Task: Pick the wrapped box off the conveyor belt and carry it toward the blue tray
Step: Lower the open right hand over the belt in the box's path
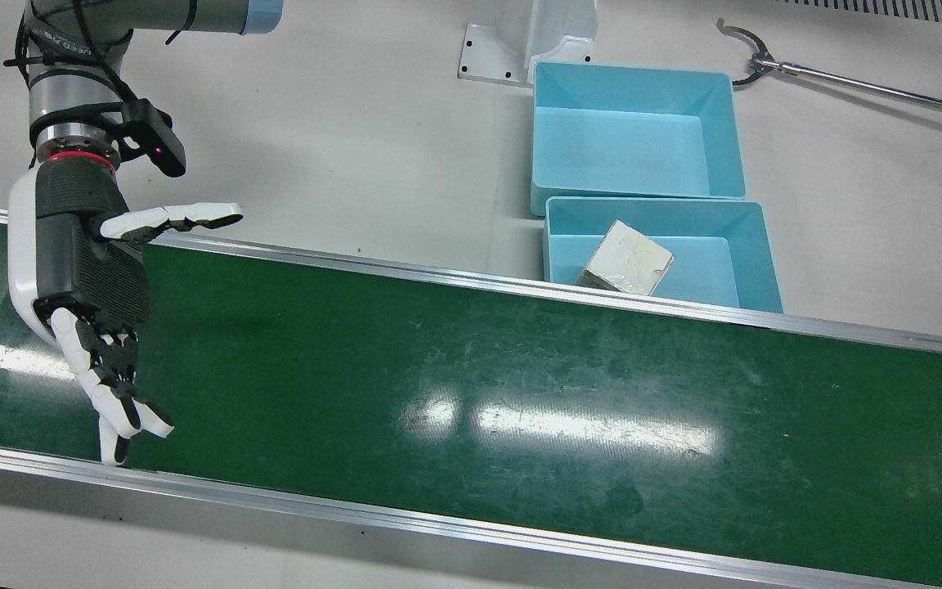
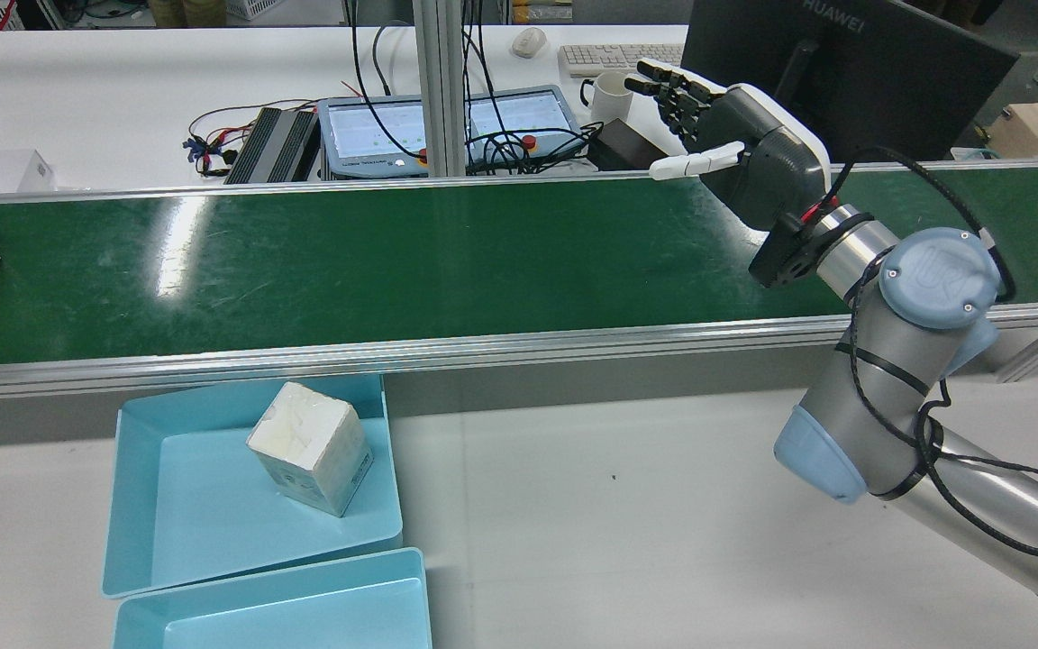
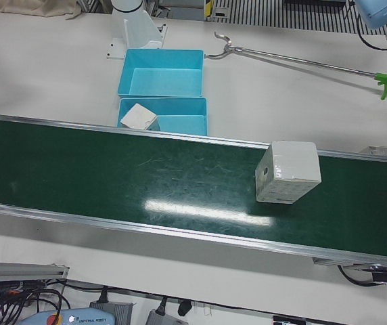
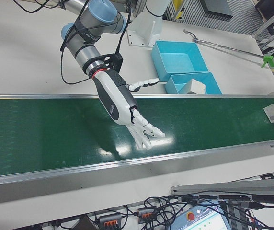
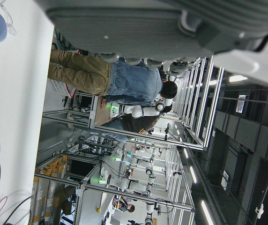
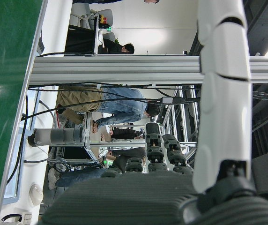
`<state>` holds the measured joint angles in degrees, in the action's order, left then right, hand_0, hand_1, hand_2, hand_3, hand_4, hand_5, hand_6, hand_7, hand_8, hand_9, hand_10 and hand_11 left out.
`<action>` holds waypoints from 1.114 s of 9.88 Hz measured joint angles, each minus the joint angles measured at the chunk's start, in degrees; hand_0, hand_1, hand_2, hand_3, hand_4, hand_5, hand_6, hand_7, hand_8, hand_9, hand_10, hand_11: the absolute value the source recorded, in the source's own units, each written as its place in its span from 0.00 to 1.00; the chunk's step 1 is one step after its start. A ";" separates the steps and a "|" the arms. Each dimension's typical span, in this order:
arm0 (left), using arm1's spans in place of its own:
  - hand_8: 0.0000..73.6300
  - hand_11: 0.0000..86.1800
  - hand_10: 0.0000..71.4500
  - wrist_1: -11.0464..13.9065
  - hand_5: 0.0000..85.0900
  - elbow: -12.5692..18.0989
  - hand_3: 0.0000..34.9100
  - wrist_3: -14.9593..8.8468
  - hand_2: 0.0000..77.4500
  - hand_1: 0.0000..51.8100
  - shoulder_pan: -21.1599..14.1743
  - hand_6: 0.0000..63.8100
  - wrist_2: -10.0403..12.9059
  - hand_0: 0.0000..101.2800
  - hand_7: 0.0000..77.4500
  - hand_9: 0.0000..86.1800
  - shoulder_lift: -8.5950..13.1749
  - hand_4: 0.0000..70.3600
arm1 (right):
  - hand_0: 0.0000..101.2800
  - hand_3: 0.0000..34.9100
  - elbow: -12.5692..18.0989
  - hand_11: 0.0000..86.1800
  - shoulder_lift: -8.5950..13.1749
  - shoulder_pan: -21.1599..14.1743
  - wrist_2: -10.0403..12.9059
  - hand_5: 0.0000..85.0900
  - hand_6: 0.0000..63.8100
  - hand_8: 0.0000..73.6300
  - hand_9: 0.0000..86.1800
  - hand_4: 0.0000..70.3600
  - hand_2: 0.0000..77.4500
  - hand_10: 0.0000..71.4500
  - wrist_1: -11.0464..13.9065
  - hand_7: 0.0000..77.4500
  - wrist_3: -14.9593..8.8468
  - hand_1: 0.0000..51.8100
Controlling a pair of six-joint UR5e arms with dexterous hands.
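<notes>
I am noting the conveyor belt (image 1: 471,384) lying under my right hand (image 1: 91,278), the blue tray (image 1: 708,270) sitting beside the belt well off to that hand's left, the wrapped box (image 3: 287,171) resting on the belt farther left, and the hand hovering spread, holding nothing.

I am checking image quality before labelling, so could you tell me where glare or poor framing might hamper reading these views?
Front view: bright ceiling-light streaks wash out the green belt at mid-frame. Rear view: a narrower glare streak near the belt's left end. Left-front view: mild glare in front of the wrapped box, which stays crisp. Both hand views lie sideways and show mainly background; the right hand stays sharp in the front view.
</notes>
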<state>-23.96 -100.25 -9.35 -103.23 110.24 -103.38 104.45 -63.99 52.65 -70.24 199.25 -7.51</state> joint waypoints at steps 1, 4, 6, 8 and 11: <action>0.01 0.01 0.01 0.00 0.01 0.00 0.00 0.00 0.01 0.00 0.00 0.01 0.00 0.00 0.01 0.01 0.00 0.01 | 0.48 0.00 -0.01 0.01 0.00 0.00 0.01 0.12 0.07 0.03 0.04 0.13 0.13 0.00 0.00 0.21 0.02 0.31; 0.01 0.00 0.01 0.00 0.01 0.00 0.00 0.00 0.01 0.00 0.00 0.01 0.00 0.00 0.01 0.01 0.00 0.01 | 0.47 0.00 -0.03 0.01 0.00 -0.04 0.02 0.12 0.07 0.03 0.04 0.13 0.13 0.00 0.00 0.21 0.04 0.29; 0.01 0.01 0.01 0.00 0.01 0.00 0.00 0.00 0.01 0.00 0.00 0.00 0.00 0.00 0.01 0.00 0.00 0.00 | 0.47 0.00 -0.03 0.01 0.00 -0.07 0.02 0.12 0.07 0.03 0.04 0.13 0.13 0.00 0.00 0.23 0.04 0.29; 0.01 0.01 0.01 0.00 0.01 0.00 0.00 0.00 0.01 0.00 0.00 0.00 0.00 0.00 0.01 0.00 0.00 0.01 | 0.48 0.00 -0.03 0.01 0.00 -0.09 0.02 0.12 0.07 0.03 0.04 0.12 0.13 0.00 0.00 0.23 -0.01 0.29; 0.01 0.00 0.01 0.00 0.01 0.00 0.00 0.00 0.01 0.00 0.00 0.00 0.00 0.00 0.01 0.01 0.00 0.01 | 0.48 0.00 -0.03 0.01 0.00 -0.09 0.04 0.12 0.07 0.03 0.04 0.13 0.12 0.00 0.00 0.23 0.02 0.25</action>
<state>-23.96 -100.25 -9.35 -103.23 110.24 -103.38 104.41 -63.99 52.56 -70.20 199.25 -7.49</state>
